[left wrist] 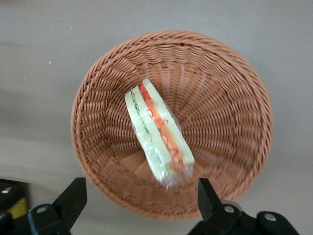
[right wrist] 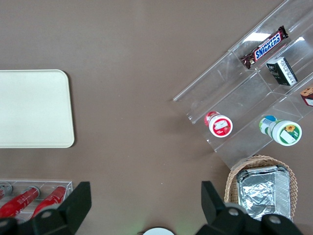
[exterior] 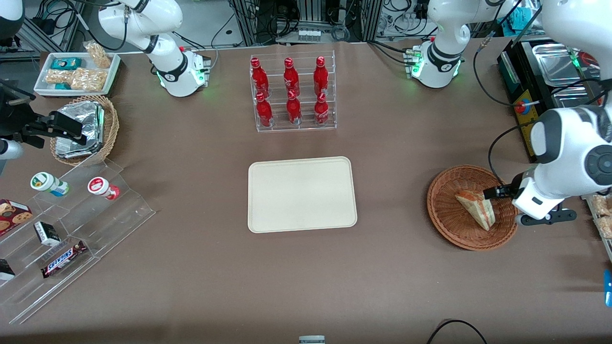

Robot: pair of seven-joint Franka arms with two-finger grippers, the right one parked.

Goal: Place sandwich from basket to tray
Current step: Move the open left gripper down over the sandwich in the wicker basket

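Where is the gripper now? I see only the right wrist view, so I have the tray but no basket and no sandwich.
Observer: The gripper hangs open above the basket, at the working arm's end of the table.
Operator: Is the sandwich in that basket?
Observer: Yes, the sandwich lies inside it, on its side, not yet held.
Operator: Do the fingers touch it?
Observer: No. In the left wrist view both fingers stand apart from the wrap, over the basket's rim.
Operator: And is the tray free?
Observer: From the front, the tray carries nothing.
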